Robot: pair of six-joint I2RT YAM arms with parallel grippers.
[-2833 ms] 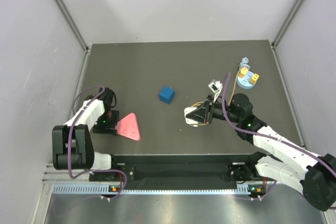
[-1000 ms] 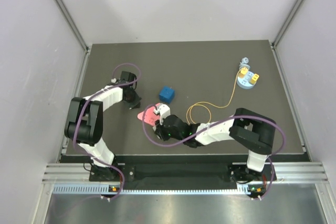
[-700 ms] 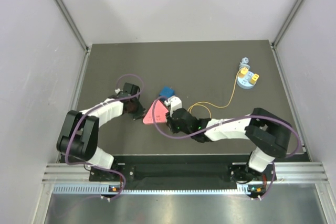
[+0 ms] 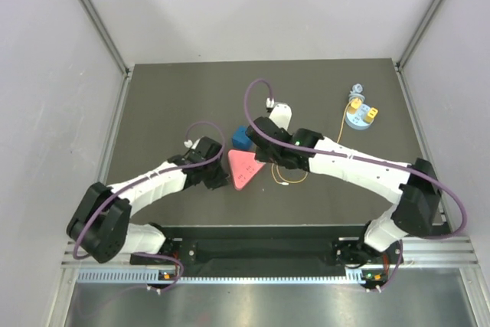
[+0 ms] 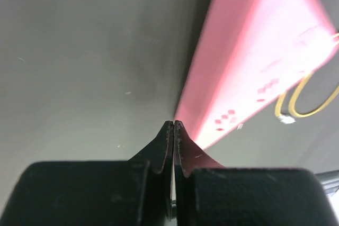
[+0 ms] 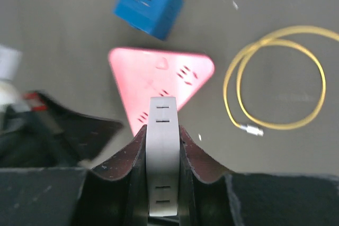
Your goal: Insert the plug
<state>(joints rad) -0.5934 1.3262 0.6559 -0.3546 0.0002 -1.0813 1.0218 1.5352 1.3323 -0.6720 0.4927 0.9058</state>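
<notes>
Your plug is nowhere near either gripper. It sits at the far right of the table, at the far-left rim of the round blue base, and you cannot tell from above whether it is seated there. A second yellow block rests on the same base. The yellow cable runs from the plug toward the near side and ends in a small loop just right of the pink triangle.

Your right gripper hangs over the middle of the table, well apart from the plug. It is clamped on a grey slotted piece, which points down at the triangle. The blue cube lies just beyond the triangle.

Your left gripper is fully closed and holds nothing. Its tips are right against the triangle's left edge.

Compared with a moment ago, the triangle has moved right and now lies flat with one corner toward the near edge; before, it sat further left between the two grippers. The right gripper has moved only a little and is still just right of the cube. The left arm has reached further right, following the triangle. The cable loop has stayed in place, and the triangle has moved nearer to it. The plug and its base have not moved.
</notes>
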